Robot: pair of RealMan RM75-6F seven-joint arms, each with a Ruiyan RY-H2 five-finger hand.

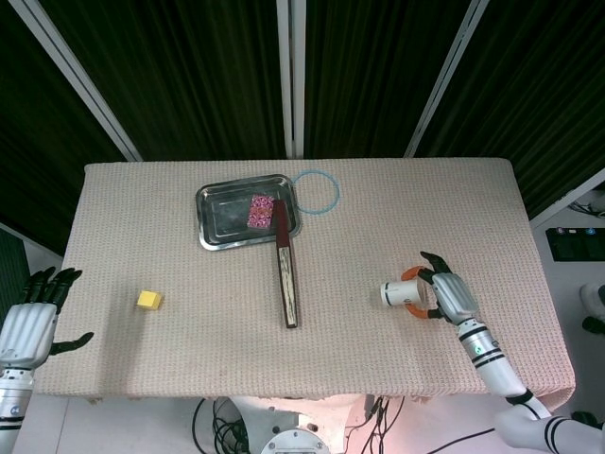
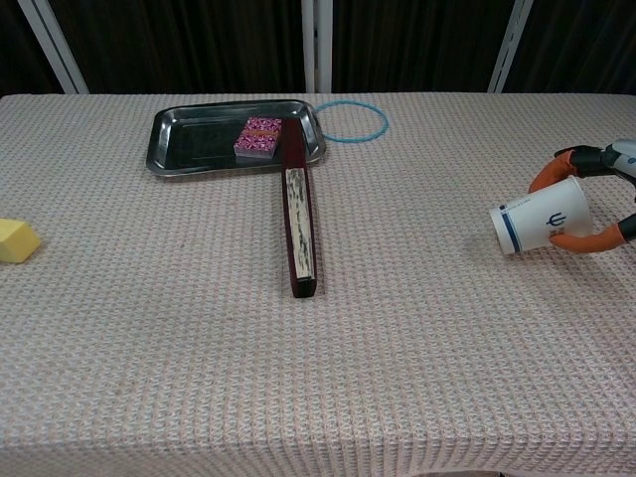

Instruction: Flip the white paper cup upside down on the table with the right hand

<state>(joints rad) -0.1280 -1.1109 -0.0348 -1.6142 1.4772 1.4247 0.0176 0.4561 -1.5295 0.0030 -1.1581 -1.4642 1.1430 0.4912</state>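
The white paper cup (image 2: 542, 221) with a blue band and logo lies tilted almost on its side at the right of the table, its base pointing left. My right hand (image 1: 450, 297) grips the cup (image 1: 398, 293) near its mouth, orange-tipped fingers (image 2: 584, 240) wrapped above and below it. In the chest view only those fingers show at the right edge. My left hand (image 1: 31, 319) hangs off the table's left edge, fingers apart, holding nothing.
A long dark red box (image 2: 297, 212) lies mid-table, its far end at a steel tray (image 2: 189, 149) holding a pink patterned packet (image 2: 258, 136). A blue ring (image 2: 350, 120) lies to the right of the tray. A yellow cube (image 2: 16, 239) sits at the far left.
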